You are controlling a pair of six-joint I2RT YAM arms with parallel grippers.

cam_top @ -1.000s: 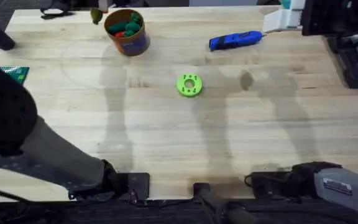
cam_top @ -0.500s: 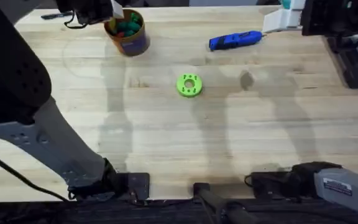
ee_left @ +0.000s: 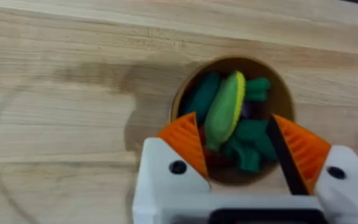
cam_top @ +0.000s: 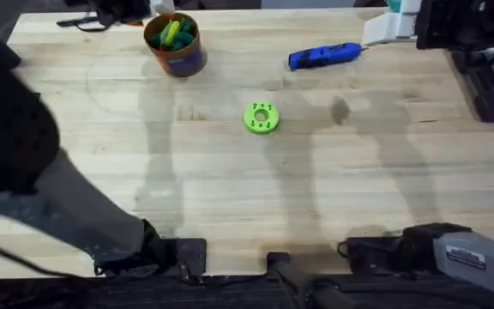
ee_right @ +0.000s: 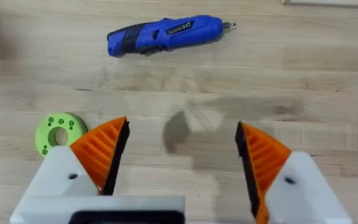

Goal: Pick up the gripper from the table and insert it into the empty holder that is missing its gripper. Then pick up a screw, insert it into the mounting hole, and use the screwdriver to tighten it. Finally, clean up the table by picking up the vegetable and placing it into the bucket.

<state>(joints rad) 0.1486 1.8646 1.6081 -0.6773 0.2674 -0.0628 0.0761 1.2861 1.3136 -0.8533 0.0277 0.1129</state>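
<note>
The vegetable (ee_left: 224, 111) is lying inside the bucket (ee_left: 283, 93), resting tilted on top of the green and red toy vegetables (ee_left: 248, 142) already in there; from overhead its yellow-green body (cam_top: 171, 33) is showing just inside the bucket (cam_top: 183, 58) rim, with the bucket sitting at about 11 o'clock on the table (cam_top: 230, 172). My left gripper (ee_left: 238, 149) is hovering directly above the bucket mouth with its orange pads spread apart and gripping nothing; the vegetable is lying below and between them, free of both. The screwdriver (cam_top: 324, 56) is lying flat at roughly 1 o'clock on the table, well apart from the bucket, its metal tip pointing toward the right edge. The green round disc (cam_top: 261, 117) is sitting near table centre, between bucket and screwdriver but nearer me. My right gripper (ee_right: 179, 155) is hanging released over bare wood, pads wide apart, with the disc (ee_right: 58, 130) just beside one pad and the screwdriver (ee_right: 164, 34) farther out.
</note>
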